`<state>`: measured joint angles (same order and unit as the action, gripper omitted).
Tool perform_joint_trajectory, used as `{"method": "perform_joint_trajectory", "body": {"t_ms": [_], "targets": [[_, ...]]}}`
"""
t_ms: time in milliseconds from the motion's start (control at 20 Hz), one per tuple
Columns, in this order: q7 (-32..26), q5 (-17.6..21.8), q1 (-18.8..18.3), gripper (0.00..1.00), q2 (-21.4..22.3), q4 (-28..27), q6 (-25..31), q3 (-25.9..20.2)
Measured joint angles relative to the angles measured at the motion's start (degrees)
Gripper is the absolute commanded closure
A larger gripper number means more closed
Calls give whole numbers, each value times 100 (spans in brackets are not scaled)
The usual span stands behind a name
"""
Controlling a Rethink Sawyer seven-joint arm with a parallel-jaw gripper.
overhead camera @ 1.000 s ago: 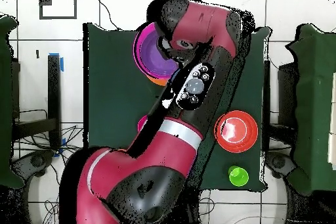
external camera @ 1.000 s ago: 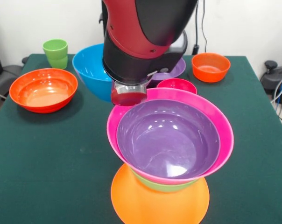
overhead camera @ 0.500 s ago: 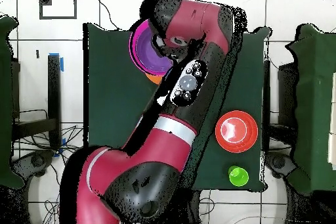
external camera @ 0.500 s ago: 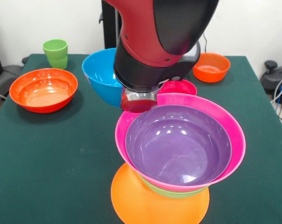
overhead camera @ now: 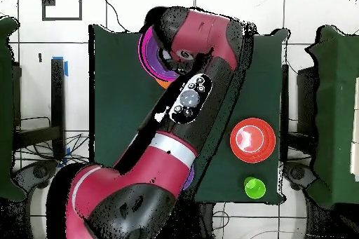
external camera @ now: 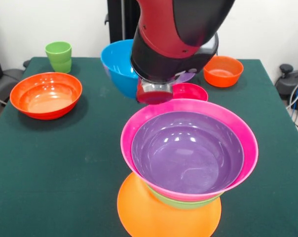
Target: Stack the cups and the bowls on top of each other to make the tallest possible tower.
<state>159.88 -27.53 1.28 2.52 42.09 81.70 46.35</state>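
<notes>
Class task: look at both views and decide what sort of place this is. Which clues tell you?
Probably a robotics lab or test room. A red and black robot arm works over a green-covered table set with plastic bowls, cables trail beside it, and the overhead view shows a tiled floor with tape marks.

A dark green cloth covers the tabletop (external camera: 50,163), and behind it stands a plain white wall (external camera: 267,24) with black cables (external camera: 208,29) hanging down it. From above, the floor (overhead camera: 119,8) is pale tile crossed by dark grout lines, with a black square outline (overhead camera: 62,3) marked near one corner and a strip of blue tape (overhead camera: 68,67) beside the cloth. Bundled cables (external camera: 293,91) lie off one side of the tabletop, and dark furniture (overhead camera: 335,110) flanks it in the overhead view.
</notes>
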Motion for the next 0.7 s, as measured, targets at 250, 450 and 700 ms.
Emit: {"method": "perform_joint_trajectory", "body": {"t_ms": [250, 450, 700], "targets": [[0, 102, 60, 100, 192, 417, -222, -1], [0, 102, 31, 100, 393, 694, -238, -2], [0, 102, -25, 100, 577, 735, -238, -2]]}}
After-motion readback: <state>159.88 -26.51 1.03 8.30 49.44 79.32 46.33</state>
